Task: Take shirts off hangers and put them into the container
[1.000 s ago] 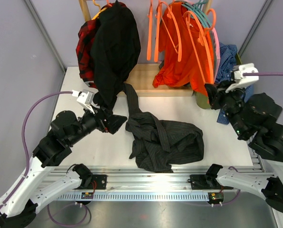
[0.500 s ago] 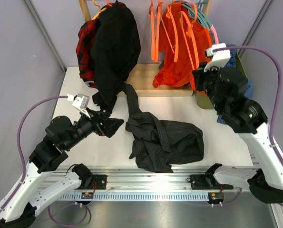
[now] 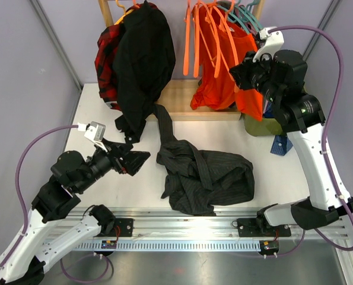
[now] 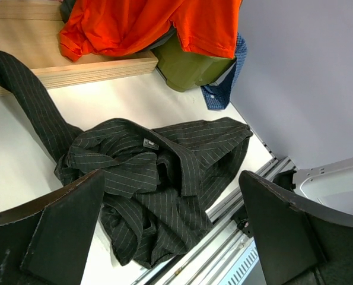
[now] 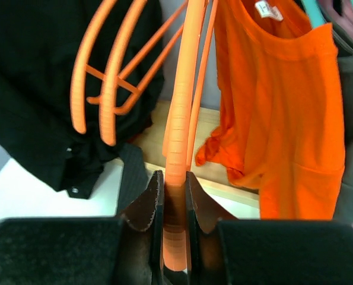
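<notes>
My right gripper [image 3: 237, 69] is raised at the rack, shut on the arm of a bright orange hanger [image 5: 179, 119]; the hanger runs up between the fingers [image 5: 155, 196]. An orange tee [image 3: 220, 71] [image 5: 283, 119] hangs just beside it. A black shirt [image 3: 143, 56] and a red-black plaid one [image 3: 107, 59] hang at the left of the rack. A charcoal pinstriped shirt [image 3: 206, 178] [image 4: 158, 172] lies crumpled on the table. My left gripper [image 3: 136, 158] [image 4: 173, 237] hovers open just left of it, holding nothing. The olive-green container [image 3: 260, 126] [image 4: 194, 68] stands at the back right.
Several more orange hangers [image 5: 105, 77] and teal and pink ones [image 3: 254, 21] hang on the rail. The pale wooden rack base [image 3: 176, 98] lies under them. A blue checked cloth [image 3: 280, 144] drapes over the container's side. A metal rail [image 3: 188, 228] runs along the near edge.
My right arm swung left from beside the container to the rack, carrying the orange hanger. My left arm drew back a little toward the near left, still open.
</notes>
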`<state>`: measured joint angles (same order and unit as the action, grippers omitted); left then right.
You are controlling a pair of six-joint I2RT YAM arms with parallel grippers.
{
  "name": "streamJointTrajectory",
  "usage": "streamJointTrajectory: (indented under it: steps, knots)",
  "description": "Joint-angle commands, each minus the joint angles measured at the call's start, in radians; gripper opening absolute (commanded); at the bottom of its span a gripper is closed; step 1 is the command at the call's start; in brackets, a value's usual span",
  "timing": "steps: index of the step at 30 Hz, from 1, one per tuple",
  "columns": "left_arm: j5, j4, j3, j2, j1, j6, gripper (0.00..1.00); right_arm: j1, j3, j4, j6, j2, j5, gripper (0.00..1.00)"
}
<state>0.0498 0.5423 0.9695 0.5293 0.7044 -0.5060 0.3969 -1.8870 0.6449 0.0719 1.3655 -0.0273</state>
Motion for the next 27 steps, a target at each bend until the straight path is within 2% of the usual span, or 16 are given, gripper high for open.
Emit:
streamJointTrajectory:
  steps: [1, 9, 16, 22, 27]
  knots:
    - [-0.018, -0.024, -0.009, -0.015, 0.000, 0.001, 0.99, -0.018, -0.095, -0.056, 0.034, 0.035, 0.164, 0.00]
    - [-0.031, -0.005, -0.011, -0.029, 0.000, 0.004, 0.99, -0.049, -0.248, 0.007, 0.078, 0.147, 0.233, 0.00]
    - [-0.045, -0.007, -0.029, -0.040, 0.000, 0.003, 0.99, -0.049, -0.072, 0.034, 0.094, -0.023, 0.161, 0.00]
    - [-0.007, -0.048, -0.022, 0.021, 0.000, -0.003, 0.99, -0.049, -0.047, 0.105, 0.051, -0.115, 0.107, 0.00]
    - [0.012, -0.074, -0.022, 0.047, 0.000, -0.016, 0.99, -0.049, -0.035, 0.079, 0.040, -0.128, 0.128, 0.00]
